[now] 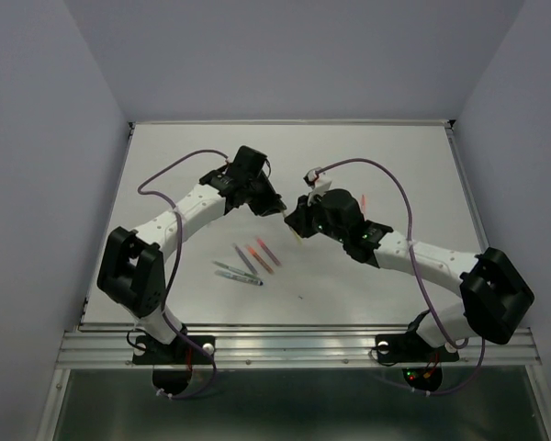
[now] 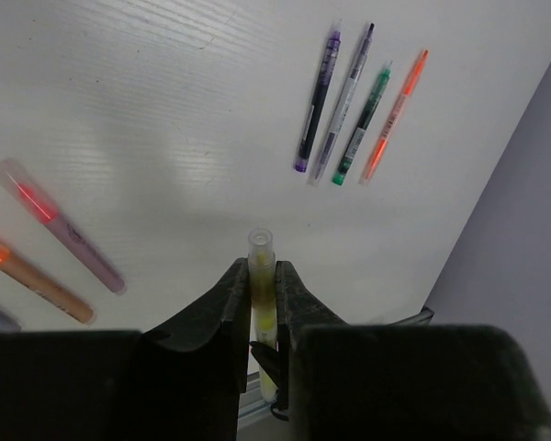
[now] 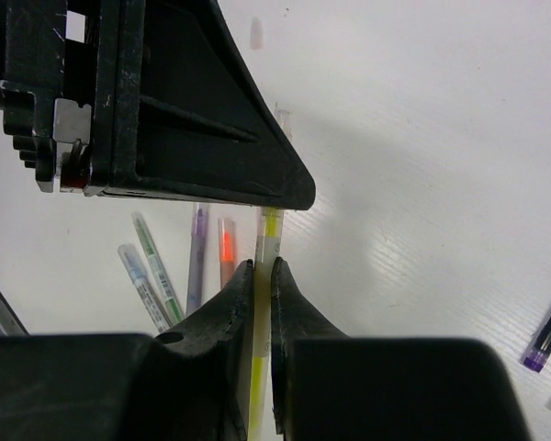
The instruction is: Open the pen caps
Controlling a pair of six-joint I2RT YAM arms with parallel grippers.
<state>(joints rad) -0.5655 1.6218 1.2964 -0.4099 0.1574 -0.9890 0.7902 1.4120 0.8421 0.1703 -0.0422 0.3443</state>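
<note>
1. Gripping one yellow pen [image 3: 270, 225] from both ends, the two arms hold it in the air above the table [image 1: 395, 156], near its middle.
2. Left end effector [image 2: 261, 277] is clenched on the pen's far end, with the clear cap [image 2: 260, 241] poking out just past its fingertips.
3. Right end effector [image 3: 262, 271] is clenched on the yellow barrel lower down, close to the left one, with only a short stretch of pen showing between them.
4. Judging from the right wrist view, the pen runs as one unbroken line from one grip to the other, so this cap looks not yet pulled off; the pull apart is the step in hand.
5. Lying on the table, side by side, are a purple pen [image 2: 317, 101], a green pen [image 2: 363, 124] and an orange pen [image 2: 395, 115] with a pale one between them; all look whole, caps on, though the view is too small to be sure.
6. A pink highlighter [image 2: 60, 225] and an orange highlighter [image 2: 32, 276] lie apart from that row and also seem capped.
7. One small pink piece [image 3: 256, 34] lies alone on the table; it may be a loose cap, but I cannot tell.
8. By this reckoning the task is at an early stage: one pen in hand, the rest waiting.
</note>
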